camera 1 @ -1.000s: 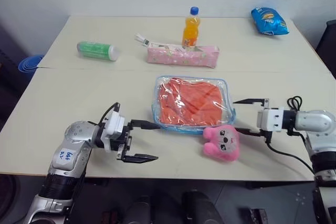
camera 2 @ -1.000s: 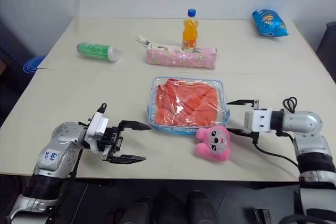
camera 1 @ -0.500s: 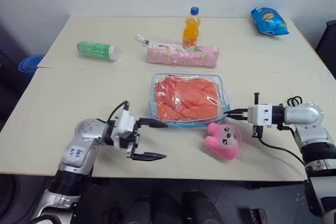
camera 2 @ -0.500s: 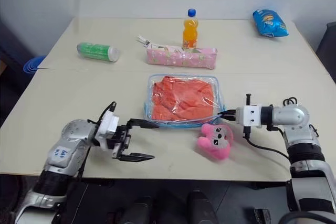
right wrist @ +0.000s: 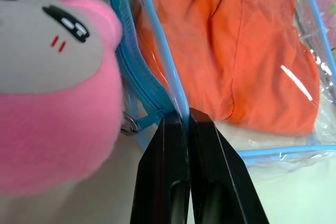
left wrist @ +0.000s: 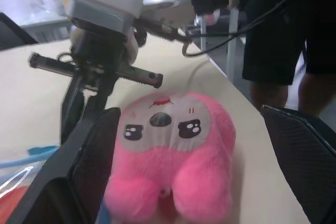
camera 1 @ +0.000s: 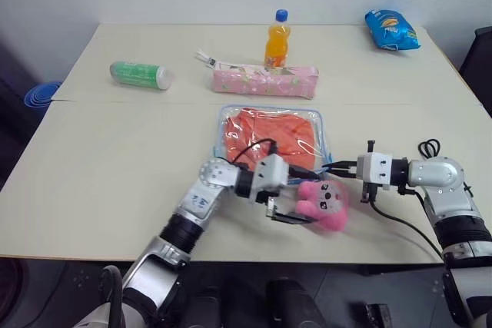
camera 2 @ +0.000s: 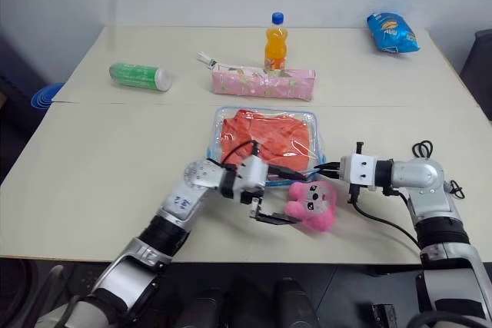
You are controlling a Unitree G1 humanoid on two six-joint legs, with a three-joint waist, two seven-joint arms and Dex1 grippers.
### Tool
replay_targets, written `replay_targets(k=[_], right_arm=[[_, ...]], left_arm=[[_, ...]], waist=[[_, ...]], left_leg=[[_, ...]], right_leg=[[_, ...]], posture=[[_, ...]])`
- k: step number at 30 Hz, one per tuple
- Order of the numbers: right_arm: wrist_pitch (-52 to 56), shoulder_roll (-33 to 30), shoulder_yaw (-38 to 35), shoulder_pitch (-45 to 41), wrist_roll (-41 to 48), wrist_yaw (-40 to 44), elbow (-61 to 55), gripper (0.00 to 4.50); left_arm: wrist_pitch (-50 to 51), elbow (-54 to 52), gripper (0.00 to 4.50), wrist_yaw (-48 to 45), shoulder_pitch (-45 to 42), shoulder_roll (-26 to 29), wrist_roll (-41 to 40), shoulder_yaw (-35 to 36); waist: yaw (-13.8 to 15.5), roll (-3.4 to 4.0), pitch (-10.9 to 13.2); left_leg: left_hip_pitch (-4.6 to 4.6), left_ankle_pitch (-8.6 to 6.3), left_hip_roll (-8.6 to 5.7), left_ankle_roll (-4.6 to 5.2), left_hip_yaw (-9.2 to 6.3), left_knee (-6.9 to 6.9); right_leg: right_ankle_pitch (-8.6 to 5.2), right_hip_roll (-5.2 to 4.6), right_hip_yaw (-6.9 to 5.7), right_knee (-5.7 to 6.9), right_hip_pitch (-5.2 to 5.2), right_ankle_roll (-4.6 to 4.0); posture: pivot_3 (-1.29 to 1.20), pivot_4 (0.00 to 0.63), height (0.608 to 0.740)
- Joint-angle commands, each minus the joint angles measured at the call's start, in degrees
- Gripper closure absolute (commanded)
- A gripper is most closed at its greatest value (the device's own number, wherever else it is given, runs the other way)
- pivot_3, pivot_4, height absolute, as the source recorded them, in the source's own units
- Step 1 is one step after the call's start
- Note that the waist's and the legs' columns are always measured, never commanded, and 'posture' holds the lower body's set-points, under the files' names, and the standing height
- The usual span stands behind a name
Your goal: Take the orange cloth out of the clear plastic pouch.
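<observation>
Orange cloth [camera 1: 270,137] lies folded inside the clear plastic pouch [camera 1: 318,124], which rests flat on the table [camera 1: 108,151] just in front of the pink pencil case [camera 1: 265,81]. The right gripper [right wrist: 181,124] has its two black fingers pinched together on the pouch's light-blue trimmed edge at the near right corner, right beside the pink plush toy [camera 1: 326,203]. The left gripper [camera 1: 296,196] has its fingers spread wide, one over the pouch's near edge, the other in front of the toy.
</observation>
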Motion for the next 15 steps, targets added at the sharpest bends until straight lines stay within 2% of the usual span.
replay_targets(k=[1, 3, 7, 13, 15], right_arm=[[1.0, -0.7, -0.6, 0.6, 0.3, -1.0, -2.4, 4.47], [1.7, -0.8, -0.7, 0.9, 0.3, -1.5, -2.9, 4.47], [2.4, -1.0, -0.9, 1.5, 0.2, -2.1, -3.7, 4.50], [2.8, -1.7, -1.4, 2.9, 0.5, -2.9, -4.7, 4.50], [2.7, -2.0, -1.7, 3.4, 0.6, -3.2, -4.4, 4.50]], left_arm=[[-2.3, 3.1, 0.00, 3.1, -1.8, -2.6, 4.3, -2.7], [-3.6, 5.7, 0.00, 5.1, -3.2, -2.6, 8.7, -4.7], [-3.1, 7.1, 0.85, 4.4, -3.9, -3.0, 9.2, -5.5], [-2.9, 2.9, 0.85, 2.9, -0.5, 0.1, 8.1, -4.3], [-3.5, 1.9, 1.23, 2.1, 1.4, 2.9, 7.9, -3.5]], waist=[[0.0, 0.00, 0.0], [0.1, 0.00, 0.0], [0.1, 0.00, 0.0], [0.1, 0.00, 0.0], [0.1, 0.01, 0.0]], left_leg=[[0.00, 0.00, 0.00, 0.00, 0.01, 0.00], [-0.01, 0.00, 0.00, 0.00, 0.01, 0.00], [0.02, 0.00, 0.00, -0.01, 0.01, 0.00], [0.03, 0.01, 0.00, -0.01, 0.00, -0.01], [0.03, 0.01, 0.00, -0.01, -0.01, -0.01]], right_leg=[[0.00, 0.00, 0.01, 0.00, 0.00, 0.00], [0.00, 0.00, 0.02, 0.00, -0.01, 0.00], [0.00, 0.00, 0.02, 0.01, 0.01, 0.00], [0.00, -0.01, 0.02, 0.01, 0.00, 0.00], [0.00, -0.02, 0.02, 0.01, 0.00, 0.00]], posture=[[0.00, 0.150, 0.740], [0.00, 0.150, 0.740], [0.00, 0.150, 0.740], [0.00, 0.150, 0.740], [0.00, 0.150, 0.740]])
